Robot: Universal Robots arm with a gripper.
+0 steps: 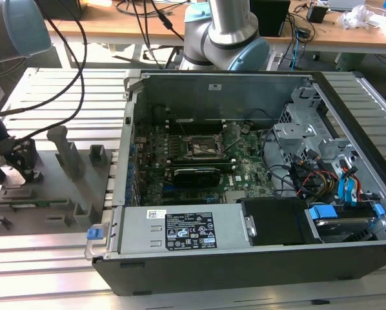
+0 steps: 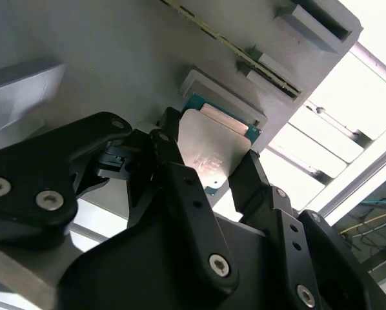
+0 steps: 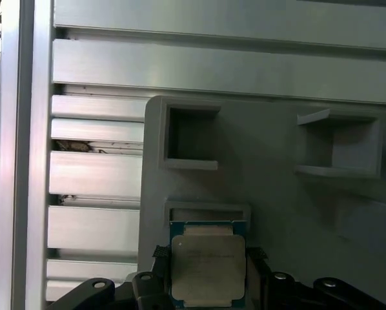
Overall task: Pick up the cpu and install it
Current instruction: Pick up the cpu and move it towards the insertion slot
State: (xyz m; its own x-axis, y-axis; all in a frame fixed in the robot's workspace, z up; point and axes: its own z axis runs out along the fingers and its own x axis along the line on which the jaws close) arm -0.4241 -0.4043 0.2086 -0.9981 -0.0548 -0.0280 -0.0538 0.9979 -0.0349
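cpu (image 2: 212,145) sits pinched by two opposite edges between the black fingers (image 2: 173,174) of the gripper (image 2: 207,158), just beside a shallow pocket of the grey fixture (image 3: 277,213). it seems lifted slightly clear of the fixture, though that is hard to tell. the open computer case (image 1: 212,232) stands well apart.

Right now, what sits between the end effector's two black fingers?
The cpu, its edges touching both fingers; both wrist views show it.

A long light-brown wooden desk (image 1: 354,40) crosses the exterior view's upper edge. A ribbed silvery aluminium table (image 1: 38,271) spans the lower frame, perhaps daylit.
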